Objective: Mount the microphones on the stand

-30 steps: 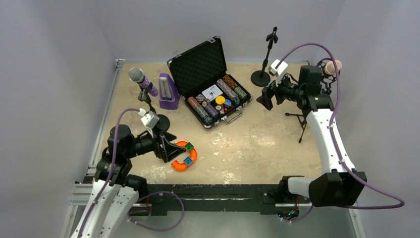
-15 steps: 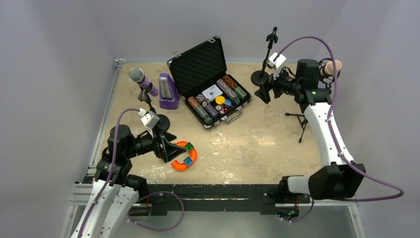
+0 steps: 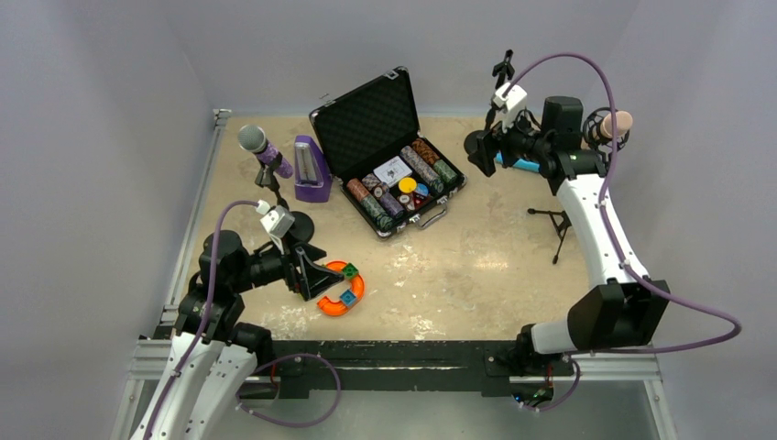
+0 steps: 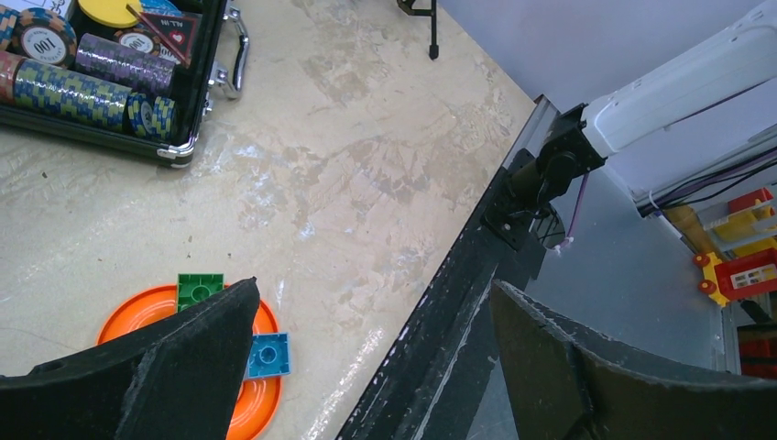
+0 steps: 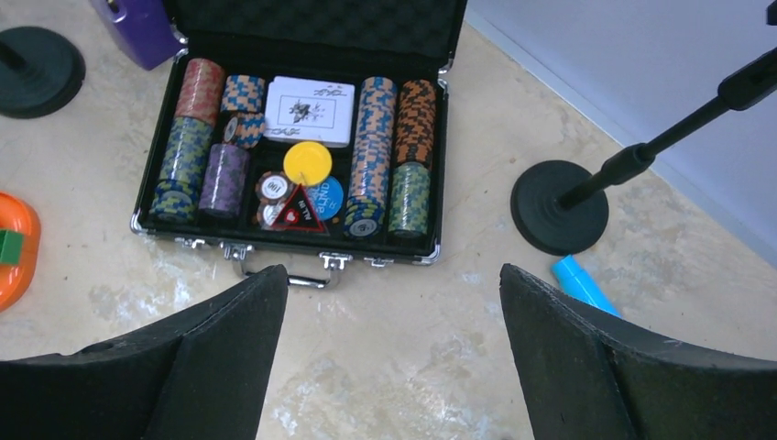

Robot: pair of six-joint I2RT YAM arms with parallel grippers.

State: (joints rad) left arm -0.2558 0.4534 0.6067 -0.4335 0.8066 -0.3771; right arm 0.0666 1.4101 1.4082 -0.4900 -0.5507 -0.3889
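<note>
Near the worktop's (image 5: 403,385) far-right corner, the right arm's spread, empty fingers (image 5: 586,367) are hovering with the blue microphone (image 5: 581,282) lying flat off their right-hand tip, beside the stand base (image 5: 557,209).

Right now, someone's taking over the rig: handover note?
Left gripper: open, empty, by the orange toy.
Right gripper: open, empty, above the table near the round-base stand.
Done: purple microphone sits on the left stand, pink microphone on the tripod stand.
Left: cyan microphone lies on the table beside the round-base stand, whose clip is empty; pick it up and clip it in.
</note>
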